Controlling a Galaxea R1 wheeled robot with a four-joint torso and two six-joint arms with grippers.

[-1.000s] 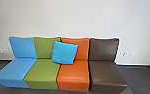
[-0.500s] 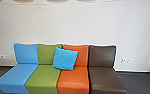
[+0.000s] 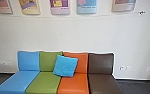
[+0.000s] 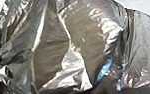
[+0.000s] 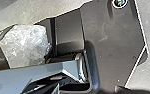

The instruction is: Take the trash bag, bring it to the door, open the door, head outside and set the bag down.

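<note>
L claw & R claw – can't tell if clenched, released or grasping anything. Trash bag [image 4: 88,37] right up at L wrist cam, prob. being carried. Head cam's shifted: multicolour sofa [image 3: 74,86] now lower in frame, blue pillow [image 3: 65,66] just below centre, posters [image 3: 60,8] in along top – robot's motion, prob. straightening to drive; door & set-down remain.

The bag [image 4: 87,37] is dark, shiny plastic, thin enough for a brownish tone to show through (what lies inside is unclear). Sharp creases and loose folds run across it, catching white glare, with small streaks of bright blue along one dark fold. Beyond its edges lies a pale surface [image 4: 147,5].
</note>
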